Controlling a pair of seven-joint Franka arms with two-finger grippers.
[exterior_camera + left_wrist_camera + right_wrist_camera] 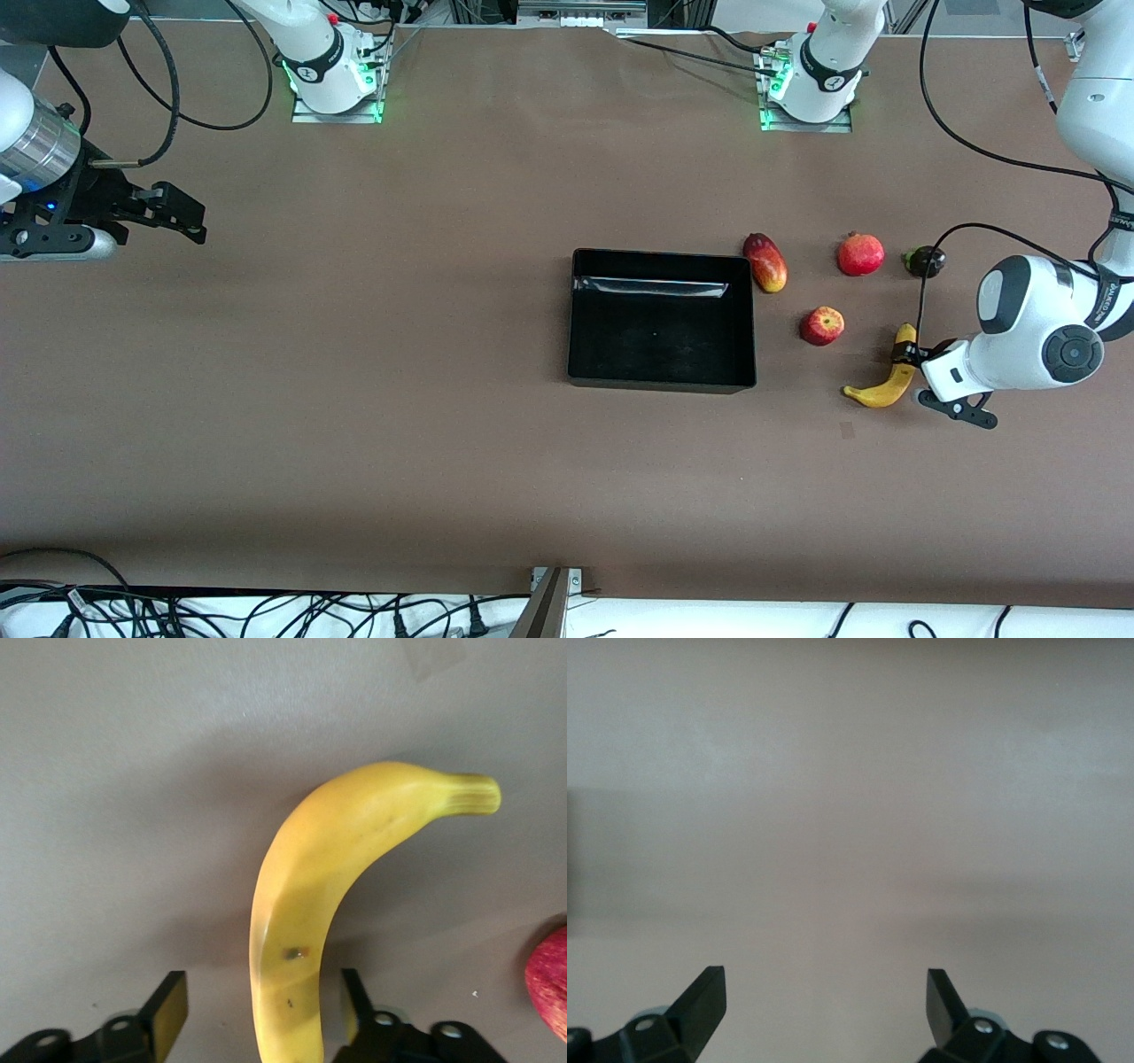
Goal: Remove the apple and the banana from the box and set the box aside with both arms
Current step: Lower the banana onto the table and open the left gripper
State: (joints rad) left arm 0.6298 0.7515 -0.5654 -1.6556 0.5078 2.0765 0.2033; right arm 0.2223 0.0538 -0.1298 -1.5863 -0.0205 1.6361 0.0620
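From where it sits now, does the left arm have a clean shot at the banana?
Probably yes. The left tool is open and already straddles the banana, one finger on each side with visible gaps. The apple lies apart, toward the black tray, so nothing seems to block closing.

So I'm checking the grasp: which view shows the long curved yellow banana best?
The left wrist view: the long curved yellow banana fills it, between the open left gripper. The front view shows it small; the right wrist view doesn't show it.

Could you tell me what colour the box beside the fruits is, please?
The box is black with a glossy inside, clearest in the front view.
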